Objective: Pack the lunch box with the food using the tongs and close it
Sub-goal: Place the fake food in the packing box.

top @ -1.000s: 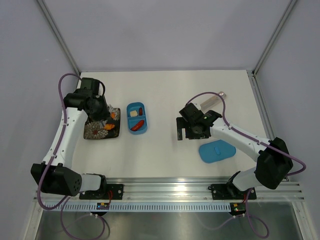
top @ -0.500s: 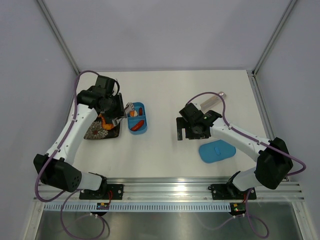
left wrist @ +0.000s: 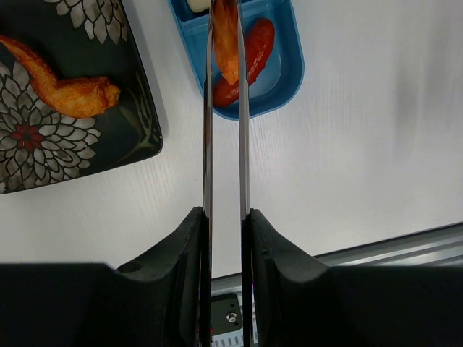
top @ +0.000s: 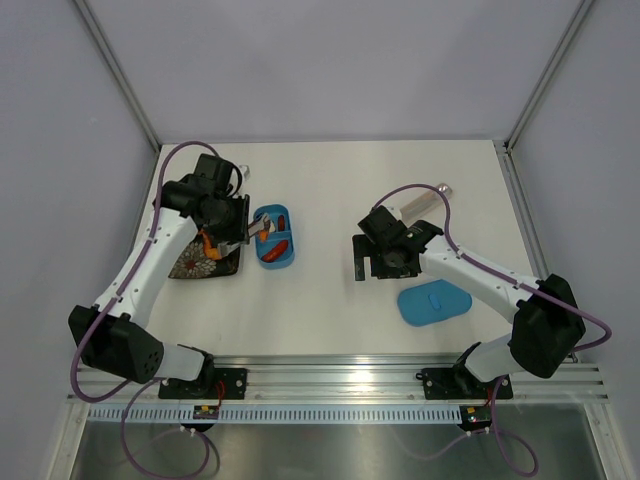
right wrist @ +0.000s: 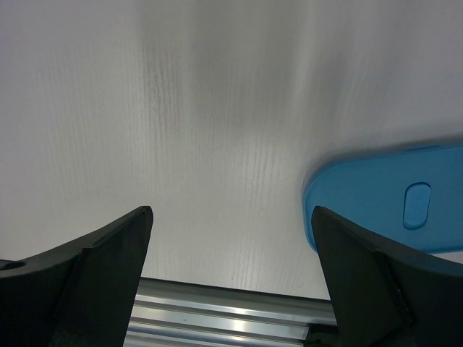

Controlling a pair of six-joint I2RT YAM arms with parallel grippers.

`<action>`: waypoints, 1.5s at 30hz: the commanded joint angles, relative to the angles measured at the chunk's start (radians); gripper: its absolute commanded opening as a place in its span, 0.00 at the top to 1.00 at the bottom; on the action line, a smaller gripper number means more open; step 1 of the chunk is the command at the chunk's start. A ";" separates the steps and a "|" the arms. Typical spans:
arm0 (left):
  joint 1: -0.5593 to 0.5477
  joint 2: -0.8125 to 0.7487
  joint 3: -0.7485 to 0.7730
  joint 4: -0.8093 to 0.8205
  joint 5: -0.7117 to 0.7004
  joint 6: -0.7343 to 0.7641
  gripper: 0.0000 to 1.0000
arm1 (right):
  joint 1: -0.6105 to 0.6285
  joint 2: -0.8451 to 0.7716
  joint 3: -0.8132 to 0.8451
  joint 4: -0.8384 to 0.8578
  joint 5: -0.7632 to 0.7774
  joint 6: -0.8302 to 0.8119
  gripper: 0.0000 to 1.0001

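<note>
Here, the white table (top: 330,180) carries everything, and my right gripper (right wrist: 231,217) hangs over a bare stretch of it with its jaws spread wide and nothing between them. The dark flowered plate (left wrist: 72,137) sits on my left side. The flat blue lid (right wrist: 391,210) lies on the table just beside my right gripper, well apart from the lunch box (left wrist: 298,65), which stands open just to the right of the plate without touching it. My left gripper (left wrist: 225,217) is partly closed, its fingers pressed on the two slim arms of the tongs (left wrist: 207,144), which reach forward from it over the gap between plate and box. On the plate lies one orange wing-shaped piece (left wrist: 69,90). At the tongs' tips I have a smaller orange piece (left wrist: 226,40) pinched, poised over the compartment of the box nearer my bases; I cannot tell whether it touches the bottom. A red sausage (left wrist: 249,61) lies slantwise in that same compartment, just beside the pinched piece. A pale cream piece (left wrist: 195,4) shows in the farther compartment, cut off by the edge of my left wrist view.
</note>
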 commanded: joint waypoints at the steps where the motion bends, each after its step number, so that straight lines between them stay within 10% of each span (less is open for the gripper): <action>1: -0.012 -0.053 -0.010 0.020 0.002 0.092 1.00 | -0.004 0.004 0.039 -0.003 0.008 0.008 0.01; 37: -0.058 -0.064 -0.174 0.162 -0.031 0.186 1.00 | -0.002 -0.014 0.010 0.000 0.006 0.009 0.01; 45: -0.069 -0.061 -0.160 0.142 -0.031 0.181 0.76 | -0.002 -0.011 0.016 -0.003 0.008 0.003 0.00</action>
